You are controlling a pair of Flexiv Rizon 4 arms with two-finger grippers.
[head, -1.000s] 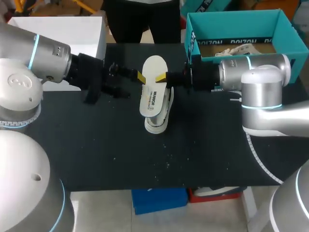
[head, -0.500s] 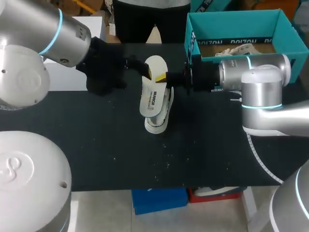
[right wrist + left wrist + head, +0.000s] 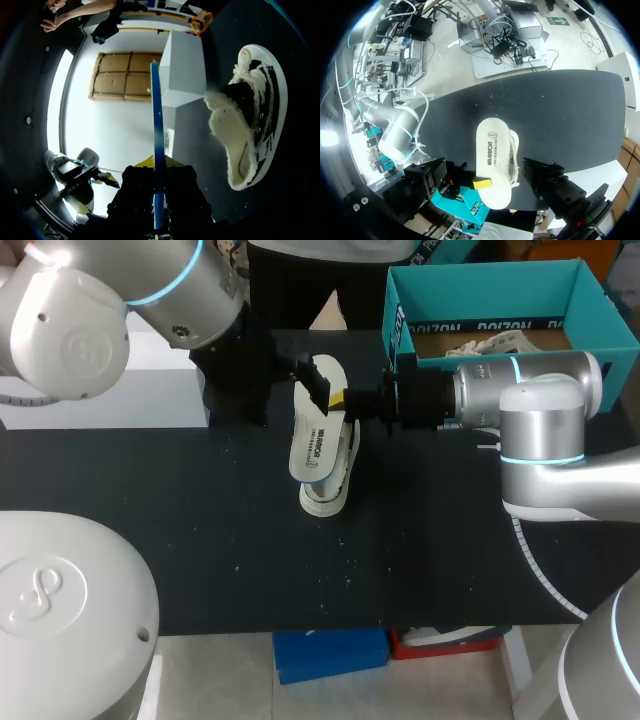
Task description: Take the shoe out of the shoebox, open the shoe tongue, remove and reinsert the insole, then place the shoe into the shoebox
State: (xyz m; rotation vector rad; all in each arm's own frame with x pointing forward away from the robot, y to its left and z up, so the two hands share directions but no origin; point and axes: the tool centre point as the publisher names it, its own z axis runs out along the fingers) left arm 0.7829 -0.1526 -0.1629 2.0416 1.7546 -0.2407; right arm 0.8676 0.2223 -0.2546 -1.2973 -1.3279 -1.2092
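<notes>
The insole is out of the shoe and is hanging just above it, aligned lengthwise with it, printed face upward. In the right wrist view we are seeing the insole edge-on as a thin blue line, clear of the fleece-lined collar. We judge that this position keeps it ready for lowering straight back into the opening.

The shoe is sitting on the black table near the middle, well apart from the shoebox. Its collar is facing the insole, so we are treating removal as done and reinsertion as the step in hand.

The right gripper is clamping the insole by one side edge, toward its far end, with a yellow tip on each face. This edge grip is leaving most of the insole unsupported, so the insole may sag or twist on the way down.

The left gripper is positioned at the far end of the insole, probably to steady or guide it. It is fully open.

The teal shoebox is standing open at the far right of the table, behind the right arm, ready to receive the shoe.
</notes>
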